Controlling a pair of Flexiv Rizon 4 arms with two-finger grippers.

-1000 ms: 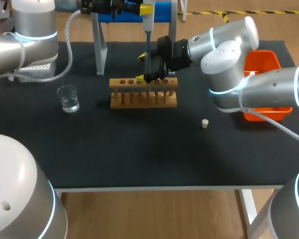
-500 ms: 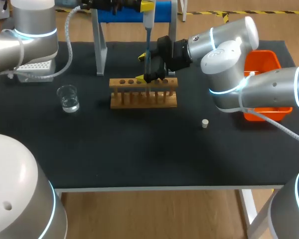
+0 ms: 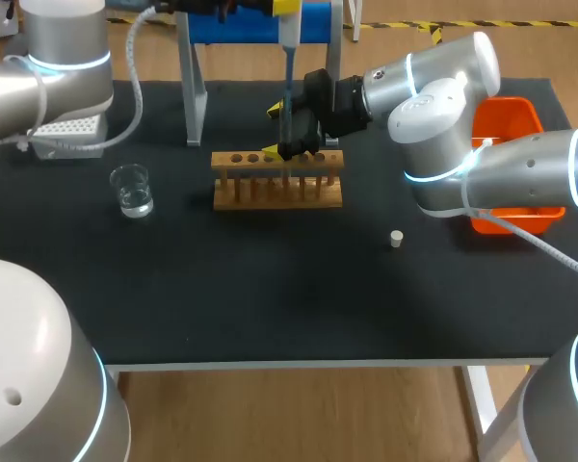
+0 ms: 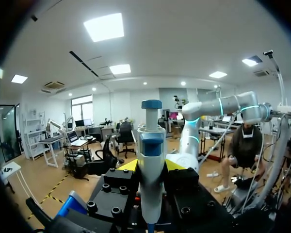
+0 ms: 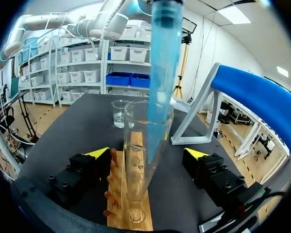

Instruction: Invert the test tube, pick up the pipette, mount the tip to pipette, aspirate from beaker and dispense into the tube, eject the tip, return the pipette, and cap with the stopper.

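Black table (image 3: 270, 308): pipette (image 4: 151, 145), tip (image 5: 162, 63) in the tube (image 5: 139, 165).
Left gripper (image 4: 148, 166) clamps the pipette; right gripper (image 5: 148, 153) gapes around the tube in its rack (image 3: 277, 195), not touching; beaker (image 3: 132, 190) at nine o'clock.

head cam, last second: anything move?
The left gripper, shut on the pipette, raised it a little; its tip remains inside the tube. The right gripper around the tube, the rack, beaker and stopper stayed put.

Orange bin (image 3: 506, 115) at black table (image 3: 270, 298) right edge, wooden rack (image 3: 279, 195) centre-rear
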